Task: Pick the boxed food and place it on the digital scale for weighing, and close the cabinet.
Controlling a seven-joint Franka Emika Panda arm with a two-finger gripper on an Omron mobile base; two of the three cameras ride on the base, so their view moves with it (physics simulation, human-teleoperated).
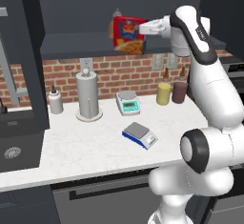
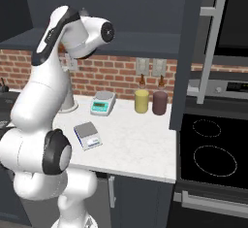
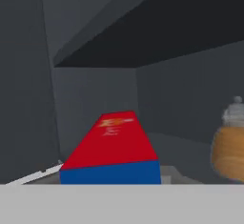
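The boxed food (image 1: 127, 34), a red box with a blue oval logo and a yellow food picture, hangs slightly tilted at the front of the open cabinet's shelf (image 1: 76, 45). My gripper (image 1: 143, 29) is shut on its right side. In the hand view the box's red top and blue side (image 3: 112, 151) lie just ahead, inside the dark cabinet. The digital scale (image 1: 139, 135) (image 2: 87, 135), blue with a grey plate, sits on the white counter below with nothing on it. The cabinet door (image 2: 193, 52) with its silver bar handle (image 2: 210, 47) stands open.
An amber bottle (image 3: 231, 144) (image 1: 117, 13) stands on the shelf behind the box. On the counter are a white scale with a green front (image 1: 127, 102), a paper towel holder (image 1: 87, 96), a white bottle (image 1: 55, 100) and two canisters (image 1: 164, 94). A sink (image 1: 14, 147) lies left, a cooktop (image 2: 213, 149) right.
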